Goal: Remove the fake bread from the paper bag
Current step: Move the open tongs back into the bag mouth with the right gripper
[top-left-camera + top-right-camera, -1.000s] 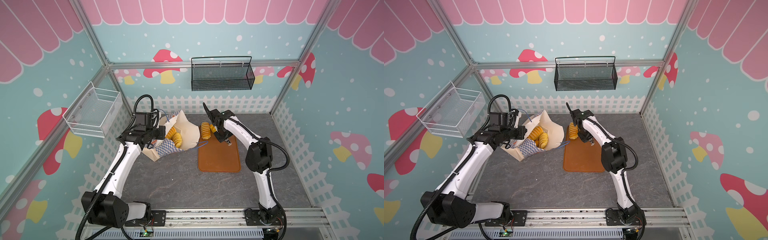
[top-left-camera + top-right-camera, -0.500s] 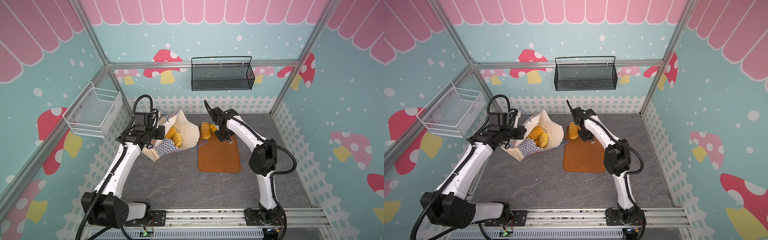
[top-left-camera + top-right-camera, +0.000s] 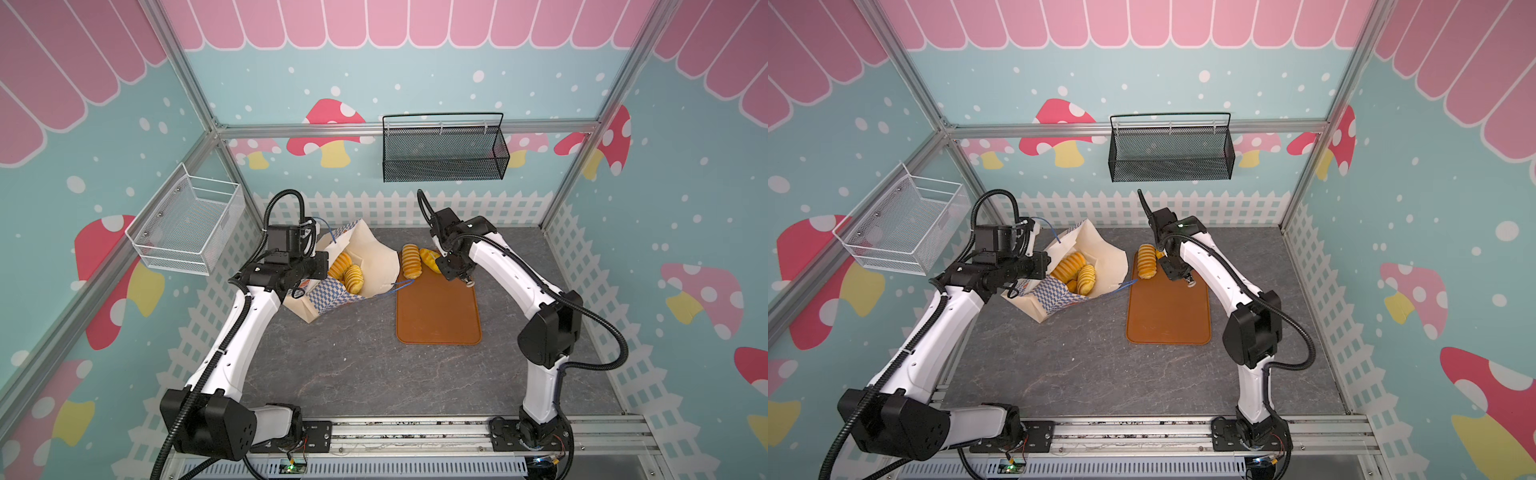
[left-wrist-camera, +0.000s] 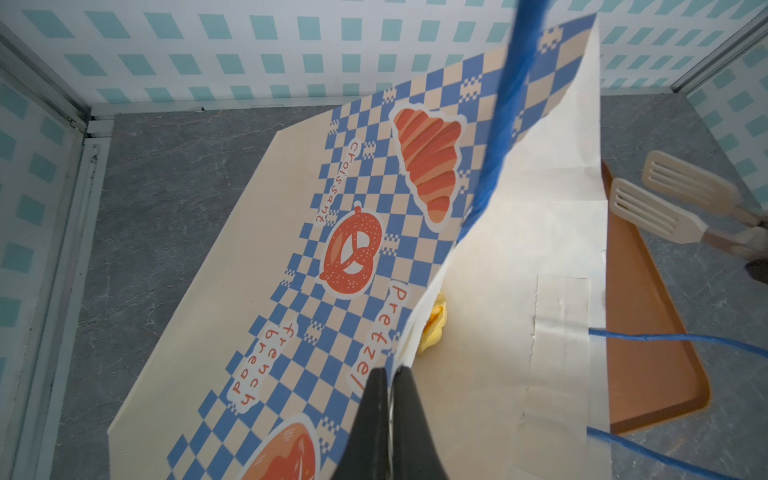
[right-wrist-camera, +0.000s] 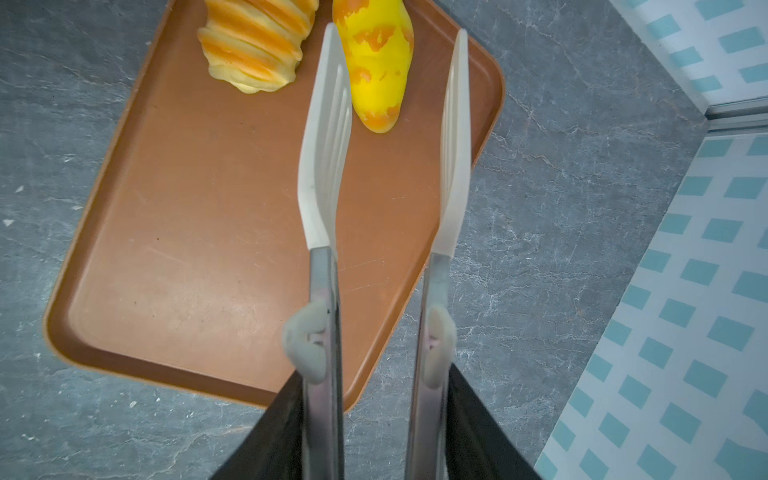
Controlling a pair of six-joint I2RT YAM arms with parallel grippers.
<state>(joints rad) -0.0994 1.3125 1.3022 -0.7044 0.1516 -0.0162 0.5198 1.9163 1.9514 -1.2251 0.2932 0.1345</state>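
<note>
Bright, even light; top views crisp, wrist close-ups partly blurred.

Both top views are lit from overhead, with only faint, soft shadows on the counter (image 3: 353, 365) and wide-angle stretch toward the 4 and 8 o'clock corners. In the left wrist view the paper bag (image 4: 291, 257) print is sharp, while its blue cord (image 4: 505, 104) and the left fingers (image 4: 409, 428) blur from closeness. In the right wrist view the tongs (image 5: 324, 145) are crisp, the right fingers (image 5: 478, 436) are soft, and the tray (image 5: 187, 249) carries a dull sheen.
</note>
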